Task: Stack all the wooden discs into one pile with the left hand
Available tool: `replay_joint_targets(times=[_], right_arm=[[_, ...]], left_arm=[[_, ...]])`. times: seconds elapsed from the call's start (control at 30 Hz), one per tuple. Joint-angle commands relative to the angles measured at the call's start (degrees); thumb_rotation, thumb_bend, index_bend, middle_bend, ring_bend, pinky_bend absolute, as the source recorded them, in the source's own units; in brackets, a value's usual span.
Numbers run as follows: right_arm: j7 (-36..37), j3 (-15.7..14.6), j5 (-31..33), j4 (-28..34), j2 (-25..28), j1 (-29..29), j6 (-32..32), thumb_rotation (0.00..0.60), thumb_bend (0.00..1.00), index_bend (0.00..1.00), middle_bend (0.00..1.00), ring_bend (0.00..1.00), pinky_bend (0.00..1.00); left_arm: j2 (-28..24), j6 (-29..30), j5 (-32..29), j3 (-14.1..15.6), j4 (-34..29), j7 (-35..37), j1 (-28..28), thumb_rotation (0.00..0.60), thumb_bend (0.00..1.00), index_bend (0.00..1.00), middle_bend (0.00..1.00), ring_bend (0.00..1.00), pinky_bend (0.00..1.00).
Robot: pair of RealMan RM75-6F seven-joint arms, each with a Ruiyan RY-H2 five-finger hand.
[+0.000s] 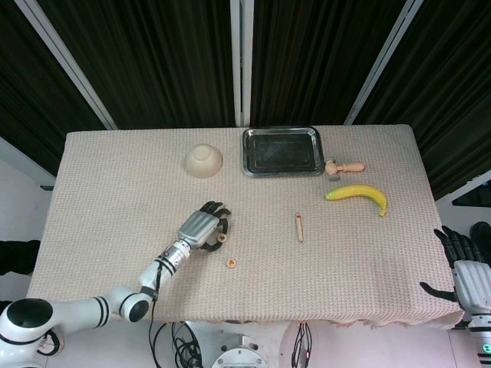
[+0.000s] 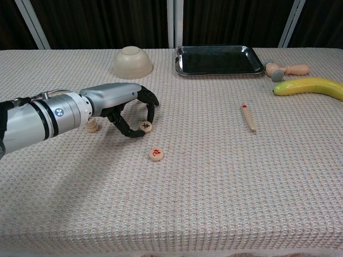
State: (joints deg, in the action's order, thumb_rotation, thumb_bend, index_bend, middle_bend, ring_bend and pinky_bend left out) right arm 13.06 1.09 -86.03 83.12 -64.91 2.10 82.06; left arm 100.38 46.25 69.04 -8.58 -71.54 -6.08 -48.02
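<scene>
Near the tablecloth's [image 2: 225, 182] front left, the left hand [image 2: 120, 104] pinches a disc [image 2: 146, 126]; another disc [image 2: 156, 154] lies just in front of it, a small stack [image 2: 92, 126] behind its wrist. Dark curtains [image 1: 153, 54] back the table. The right hand [image 1: 460, 264] hangs spread off its right edge.

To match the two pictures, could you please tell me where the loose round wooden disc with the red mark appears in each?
Head view: round wooden disc with the red mark, lower centre.
Chest view: same disc, left of centre.
Shared landmark: left hand beside it.
</scene>
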Motion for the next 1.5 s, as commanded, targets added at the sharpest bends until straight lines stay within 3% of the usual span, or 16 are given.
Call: replay_joint_targets(times=[0.03,0.2,0.33,0.53,0.9,1.13,1.5], right_arm=[[-0.02,0.0,-0.02,0.0,-0.02,0.0,0.02,0.6,0.0,0.0,0.0,0.0,0.0],[0.05,0.02,-0.09,0.07,0.12,-0.05,0.17,0.6,0.0,0.0,0.0,0.0,0.0],[0.07,-0.04,-0.08,0.12,0.14,-0.02,-0.02,0.6,0.0,0.0,0.0,0.0,0.0],[-0.39,-0.04,-0.34,0.62,0.19,0.15,-0.04,0.6,0.0,0.0,0.0,0.0,0.0],[-1.83,0.12,-0.48,2.34,0.64,0.23,0.29,0.6,0.0,0.0,0.0,0.0,0.0],[-2.88,0.14,-0.36,3.23,0.92,0.48,-0.07,0.6,0.0,0.0,0.0,0.0,0.0],[-3.41,0.15,0.15,3.36,0.88,0.64,-0.66,0.6,0.0,0.0,0.0,0.0,0.0]], left_arm=[[-0.38,0.19,0.18,-0.09,-0.37,0.42,0.17,0.6,0.33,0.52,0.16,0.0,0.0],[-3.85,1.21,0.19,-1.61,-3.67,1.31,0.49,0.6,0.33,0.52,0.15,0.0,0.0],[-10.71,-0.21,-2.76,-3.9,-10.06,1.44,0.53,0.6,0.33,0.52,0.16,0.0,0.0],[-18.59,-2.02,-6.57,-1.29,-16.19,-4.99,0.96,0.6,0.33,0.52,0.16,0.0,0.0],[-17.73,2.34,-4.17,2.46,-15.73,-1.88,5.42,0.6,0.33,0.52,0.16,0.0,0.0],[-17.27,3.87,-1.22,3.35,-14.5,0.63,6.89,0.6,0.33,0.52,0.16,0.0,0.0],[-16.63,2.62,-1.57,3.43,-12.27,2.43,7.41,0.6,0.33,0.52,0.16,0.0,0.0]])
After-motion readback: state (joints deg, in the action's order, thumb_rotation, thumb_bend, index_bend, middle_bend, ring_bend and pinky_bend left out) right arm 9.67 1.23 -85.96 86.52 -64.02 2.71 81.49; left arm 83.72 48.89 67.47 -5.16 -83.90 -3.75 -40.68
